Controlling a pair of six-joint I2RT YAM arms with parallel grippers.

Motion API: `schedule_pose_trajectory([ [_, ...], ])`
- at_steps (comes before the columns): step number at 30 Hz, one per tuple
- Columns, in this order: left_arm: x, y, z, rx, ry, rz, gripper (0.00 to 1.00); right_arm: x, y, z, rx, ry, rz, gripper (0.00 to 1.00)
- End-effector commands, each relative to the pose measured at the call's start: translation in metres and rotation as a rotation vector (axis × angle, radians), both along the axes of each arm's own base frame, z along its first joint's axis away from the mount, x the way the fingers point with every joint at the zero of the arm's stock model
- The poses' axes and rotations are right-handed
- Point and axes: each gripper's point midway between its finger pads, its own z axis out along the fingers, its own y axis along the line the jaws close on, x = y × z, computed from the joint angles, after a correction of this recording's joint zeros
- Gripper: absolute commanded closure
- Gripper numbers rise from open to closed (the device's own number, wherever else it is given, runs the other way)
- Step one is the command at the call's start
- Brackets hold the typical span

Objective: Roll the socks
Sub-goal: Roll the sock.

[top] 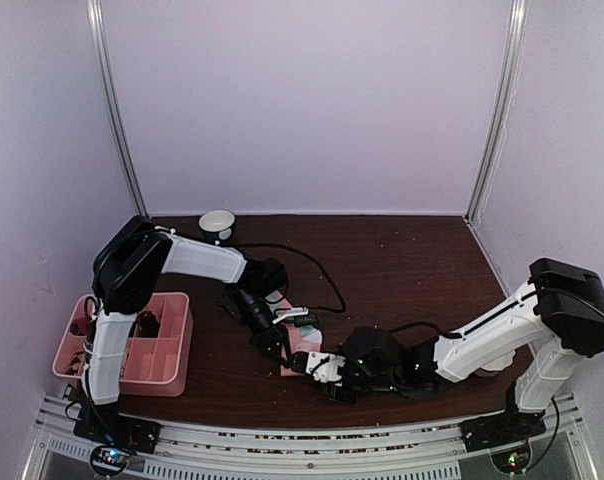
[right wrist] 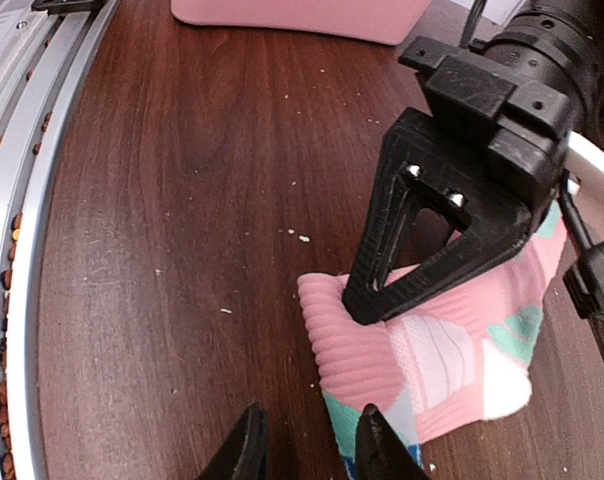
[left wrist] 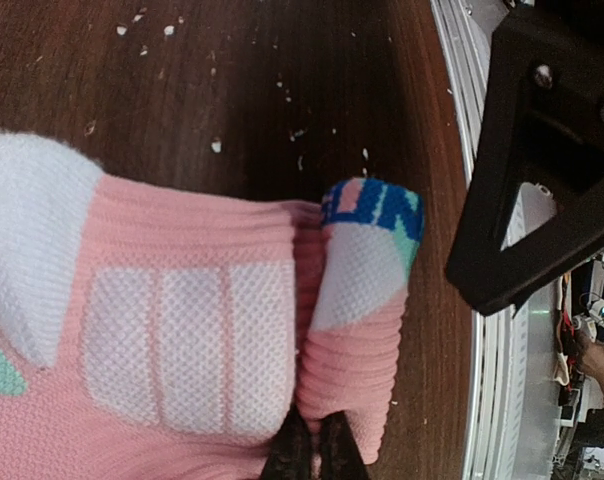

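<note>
The left hand [left wrist: 307,452] had its fingers pressed together, pinched on a fold of the pink sock [left wrist: 182,330], with the cloth bunched up around the tips. From that pinch a narrow, doubled-over part of the sock ran outward, ending in a band with blue letters and a mint-green edge. The wider part lay flat beside it, showing white mesh patches and a white heel.

The right hand [right wrist: 312,445] had its fingers somewhat apart. They stood low over the table [right wrist: 182,200] at the sock's mint-and-blue corner, with one finger touching that edge. Nothing was clamped between them. The two hands faced each other closely across the sock.

The sock lay on the table to the right of the pink tray [top: 172,375], apart from it and about as near the front edge as the tray. A metal rail [right wrist: 22,200] ran along that front edge, past the tray. White specks [left wrist: 215,146] dotted the wood on the sock's far side. A small bowl [top: 217,222] stood well beyond the tray at the back of the table.
</note>
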Motion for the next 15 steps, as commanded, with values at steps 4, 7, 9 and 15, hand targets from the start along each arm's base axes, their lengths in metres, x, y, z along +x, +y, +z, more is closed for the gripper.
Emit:
schedule_pose_trajectory([
  [4,0.001,0.025,-0.037,0.145,-0.04,-0.033,1.0,0.013,0.013,-0.02,-0.065,-0.008,0.035,0.72],
  [7,0.001,0.025,-0.036,0.142,-0.039,-0.033,1.0,0.02,0.012,-0.03,-0.103,-0.03,0.028,0.68],
  [9,0.0,0.025,-0.035,0.14,-0.037,-0.037,1.0,0.026,0.009,-0.033,-0.122,-0.061,0.007,0.66],
  [15,0.001,0.025,-0.035,0.141,-0.039,-0.043,1.0,0.032,0.002,-0.033,-0.145,-0.097,-0.016,0.64],
])
